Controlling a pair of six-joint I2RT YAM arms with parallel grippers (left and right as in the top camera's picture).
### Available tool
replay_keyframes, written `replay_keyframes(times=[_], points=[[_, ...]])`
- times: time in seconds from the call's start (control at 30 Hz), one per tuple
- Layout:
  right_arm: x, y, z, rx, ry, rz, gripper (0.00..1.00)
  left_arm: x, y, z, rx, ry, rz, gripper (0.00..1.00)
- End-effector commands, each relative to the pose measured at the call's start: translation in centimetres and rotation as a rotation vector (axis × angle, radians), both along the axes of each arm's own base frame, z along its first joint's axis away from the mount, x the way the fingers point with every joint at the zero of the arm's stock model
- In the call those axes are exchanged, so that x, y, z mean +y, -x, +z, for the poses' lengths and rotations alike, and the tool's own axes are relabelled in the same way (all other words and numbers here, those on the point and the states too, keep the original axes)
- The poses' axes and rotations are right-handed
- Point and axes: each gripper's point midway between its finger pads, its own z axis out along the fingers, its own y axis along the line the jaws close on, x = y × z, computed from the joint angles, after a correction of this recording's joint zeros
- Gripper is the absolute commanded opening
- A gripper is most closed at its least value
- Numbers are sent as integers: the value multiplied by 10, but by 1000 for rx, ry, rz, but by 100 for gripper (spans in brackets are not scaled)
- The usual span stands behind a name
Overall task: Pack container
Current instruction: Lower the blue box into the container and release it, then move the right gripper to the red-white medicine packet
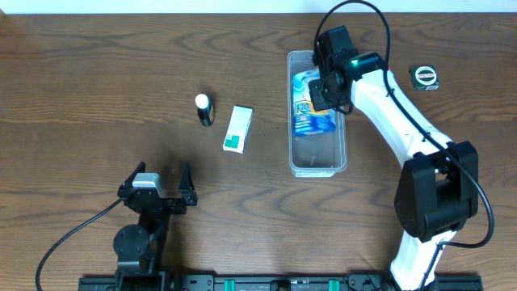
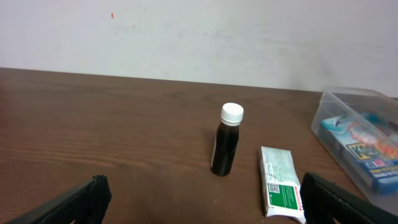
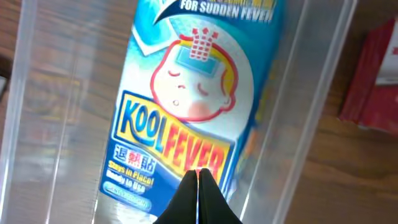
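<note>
Packing looks partly done. The container (image 1: 317,153) stands lengthwise on the table (image 1: 81,73), right of centre. A blue pack (image 3: 186,93) lies flat inside it toward the far end, and the near end is bare.

The right gripper (image 3: 198,186) hangs over the pack inside the container, jaws shut tip to tip. Nothing shows between the tips, and the wrist view does not settle whether they press on the pack or only hover over it.

The step in hand seems to be finishing with the pack and clearing out. To do that well, the right arm should rise straight up before swinging aside. The clear walls stand close on both sides of the fingers, so a sideways drift could catch the rim and drag the light container across the table.

A bottle (image 1: 204,109) and a box (image 1: 237,129) wait on the table left of the container, just beside each other but apart. The left gripper (image 1: 159,179) sits near the table's front edge, well short of both, with its jaws spread wide and nothing in them.

- **Box:** it lies flat, so a grip across its narrow sides should hold best.
- **Bottle:** it stands upright and slim, and a nudge from one finger could tip it. The jaws should straddle it evenly and close on the dark body below the white cap.

Either item should fit the bare near end.
</note>
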Motion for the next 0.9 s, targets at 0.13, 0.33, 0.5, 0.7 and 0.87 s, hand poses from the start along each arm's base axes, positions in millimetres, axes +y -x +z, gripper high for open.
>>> replay_keyframes(times=[0.13,0.33,0.5,0.7,0.87], points=[[-7,-7,26,-58,21,-10,5,-1,1,-14,43,-12,-12,98],[-28,-17,94,-192,1,-33,15,-1,1,-14,43,-12,-12,98],[-87,-23,134,-288,12,-121,44,-1,1,-14,43,-12,-12,98],[-142,-27,124,-258,0,-89,69,-1,1,-14,43,-12,-12,98],[-164,-40,107,-246,-1,-115,92,-1,1,-14,43,-12,-12,98]])
